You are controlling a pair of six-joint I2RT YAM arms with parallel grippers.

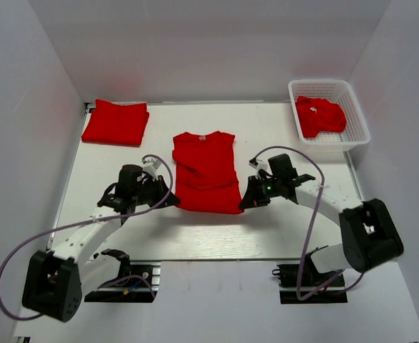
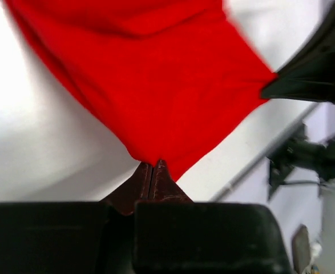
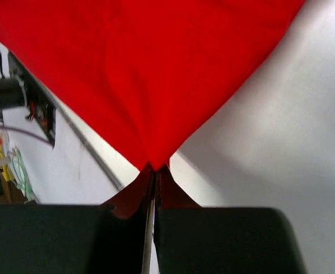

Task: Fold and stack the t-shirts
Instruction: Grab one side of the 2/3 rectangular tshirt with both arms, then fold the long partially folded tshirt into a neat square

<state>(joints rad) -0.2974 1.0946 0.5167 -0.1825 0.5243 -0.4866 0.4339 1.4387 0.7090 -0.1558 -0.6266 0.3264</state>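
White walls (image 1: 45,107) box in your workspace on three sides, with the pale surface (image 1: 280,232) filling the floor of it. Biggest thing on there is a bright red t-shirt (image 1: 205,171), pretty much dead centre, its near end held up off the surface. Its round neck points to the far side, the hem sits nearest your arms, and both long sides run almost straight, so it reads as a tall rectangle. There are a few soft wrinkles across the middle.

Off at the far left corner you've got a folded t-shirt (image 1: 115,121), same red, lying as a neat flat rectangle well apart from the centre one.

Now your tools. Your left tool (image 1: 175,202) is clamped tight on the near left corner of the centre shirt, and in the left wrist view the cloth pulls to a point right where the fingertips meet. Your right tool (image 1: 243,204) does the same on the near right corner, fingers pressed together with just the tip of the fabric pinched between them.

Over at the far right sits a white mesh basket (image 1: 334,146). Inside it is a crumpled t-shirt (image 1: 320,116), bunched up loose and covering most of the bottom.
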